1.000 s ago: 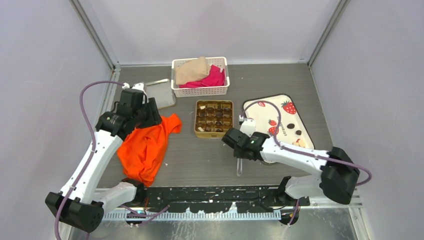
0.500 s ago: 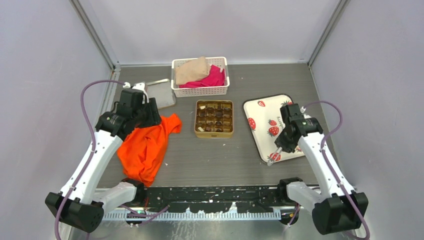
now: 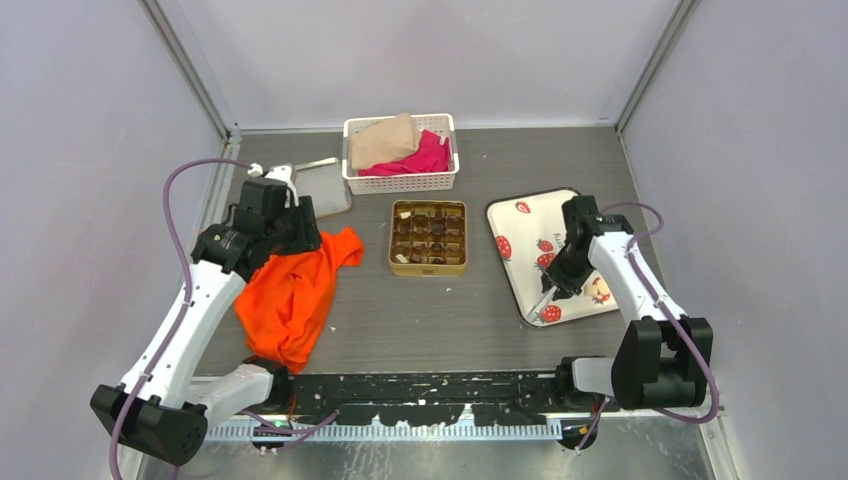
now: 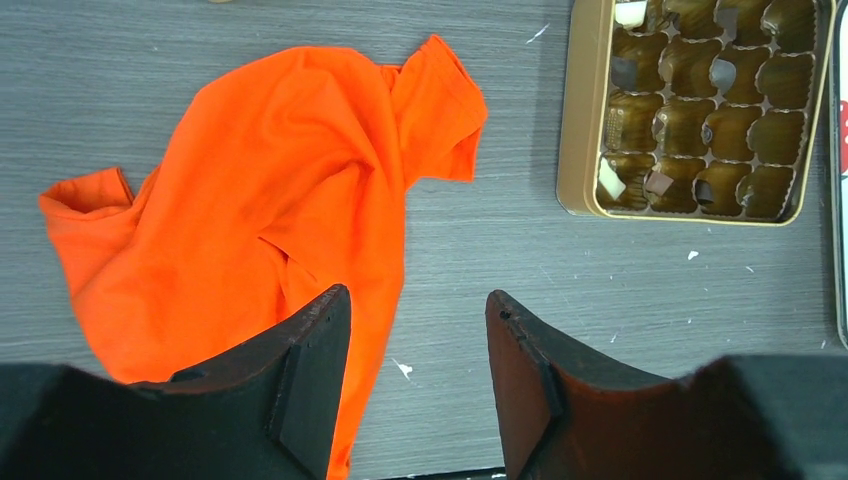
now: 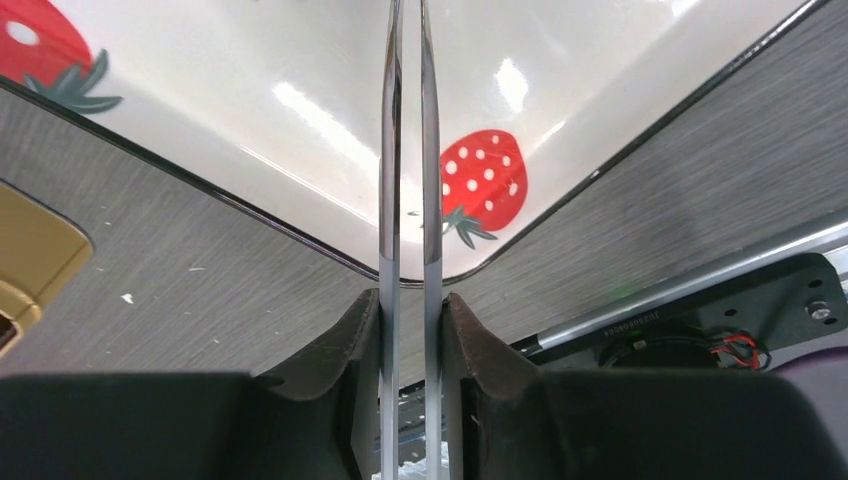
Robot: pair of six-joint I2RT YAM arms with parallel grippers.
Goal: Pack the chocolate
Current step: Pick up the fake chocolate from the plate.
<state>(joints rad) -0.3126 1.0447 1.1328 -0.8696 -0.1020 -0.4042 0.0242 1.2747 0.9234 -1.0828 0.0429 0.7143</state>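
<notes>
So the metal tongs (image 5: 391,150) are pinched in the right hand (image 5: 410,318) over the strawberry tray (image 3: 520,225); the left hand (image 4: 415,335) is spread by the orange shirt (image 4: 260,200). The chocolate (image 4: 655,183) is seen in the gold tin (image 4: 580,120) and on the tray. A small piece could get flicked off that glossy tray if nudged sideways. One cream oblong piece (image 4: 611,180) is slanted in its cup; the rest can't be called.

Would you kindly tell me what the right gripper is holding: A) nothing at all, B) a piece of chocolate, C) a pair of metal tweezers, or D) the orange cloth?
C: in the right wrist view the right gripper is clamped on a pair of metal tweezers, whose two thin blades reach out over the strawberry tray.
</notes>
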